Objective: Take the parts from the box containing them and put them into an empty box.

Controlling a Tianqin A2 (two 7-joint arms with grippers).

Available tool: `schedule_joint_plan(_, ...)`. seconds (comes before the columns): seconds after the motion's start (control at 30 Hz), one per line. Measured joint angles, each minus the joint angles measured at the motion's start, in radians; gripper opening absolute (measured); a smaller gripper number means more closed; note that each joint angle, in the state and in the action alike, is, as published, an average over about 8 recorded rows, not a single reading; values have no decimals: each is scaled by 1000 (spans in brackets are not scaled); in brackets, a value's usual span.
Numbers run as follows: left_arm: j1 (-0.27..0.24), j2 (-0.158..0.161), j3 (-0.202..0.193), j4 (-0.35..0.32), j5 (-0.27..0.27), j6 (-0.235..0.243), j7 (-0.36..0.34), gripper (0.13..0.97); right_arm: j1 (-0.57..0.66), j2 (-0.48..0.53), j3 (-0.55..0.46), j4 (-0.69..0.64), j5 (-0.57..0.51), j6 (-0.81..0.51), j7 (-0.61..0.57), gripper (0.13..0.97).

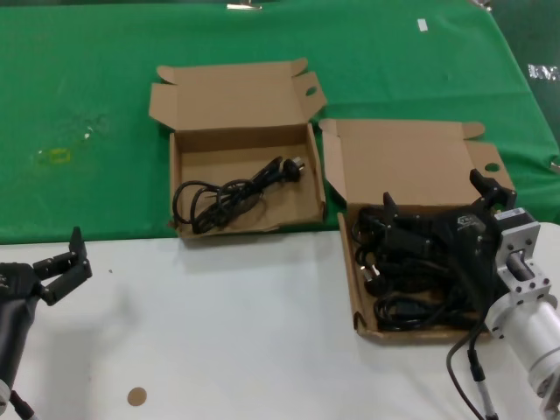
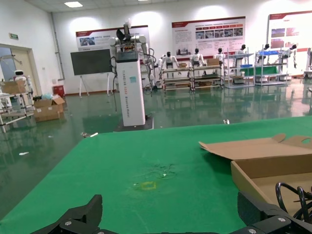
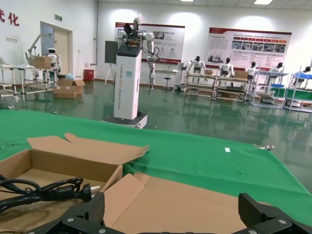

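The box containing the parts (image 1: pixel 347 262) lies at the right, full of black cords (image 1: pixel 411 289), its lid (image 1: pixel 411 162) folded back. My right gripper (image 1: pixel 437 199) hovers over those cords, open, with nothing between its fingers (image 3: pixel 92 210); the lid (image 3: pixel 185 202) shows beyond them. The other box (image 1: pixel 175 175) sits at centre on the green cloth and holds one cord bundle (image 1: pixel 232 197), also seen as the cord (image 3: pixel 44 190) in the right wrist view. My left gripper (image 1: pixel 66 267) is parked open at the lower left over the white table, pointing across the cloth with that box (image 2: pixel 265 170) off to one side.
A green cloth (image 1: pixel 87 96) covers the far half of the table; the near half is white (image 1: pixel 227 332). A small brown disc (image 1: pixel 136 396) lies near the front edge, and a yellowish mark (image 1: pixel 57 156) on the cloth at the left.
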Motion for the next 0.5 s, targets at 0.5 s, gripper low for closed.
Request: schedule_joint_plan(0.5,0,0,0,0,0,0,0,966,0,0,0,0,0,0,0,966)
